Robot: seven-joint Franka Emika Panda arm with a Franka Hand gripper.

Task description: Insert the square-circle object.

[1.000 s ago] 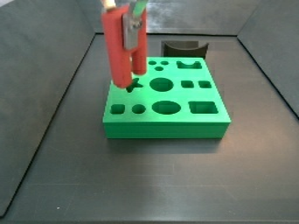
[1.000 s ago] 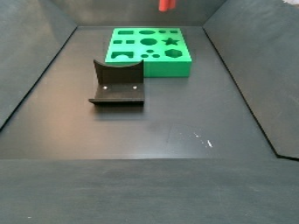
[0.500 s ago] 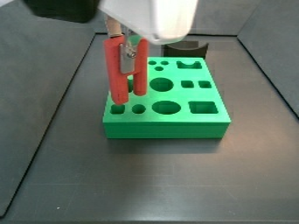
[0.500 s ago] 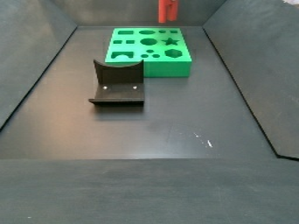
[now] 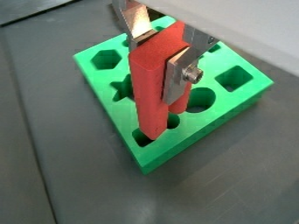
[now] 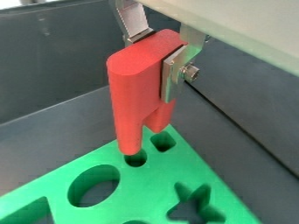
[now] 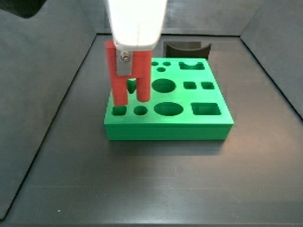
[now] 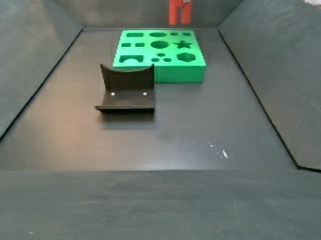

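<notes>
The square-circle object (image 5: 152, 87) is a bright red piece of two joined pegs, held upright. It also shows in the other wrist view (image 6: 138, 92) and in both side views (image 7: 123, 75) (image 8: 179, 11). My gripper (image 5: 162, 54) (image 6: 156, 54) (image 7: 128, 62) is shut on its upper part, a silver finger on each side. It hangs over the green block (image 5: 239, 92) (image 6: 82, 206) (image 7: 166, 124) (image 8: 160, 56), near one corner. The pegs' lower tips are above two small holes (image 6: 135, 160), not yet in them.
The fixture (image 8: 126, 89) stands on the dark floor apart from the green block; it shows behind the block in a side view (image 7: 187, 47). The block's other holes (image 7: 172, 108) are uncovered. Dark walls enclose the floor.
My gripper has come down with the red piece, bringing its tips closer to the holes near the block's corner. Nothing else has moved.
</notes>
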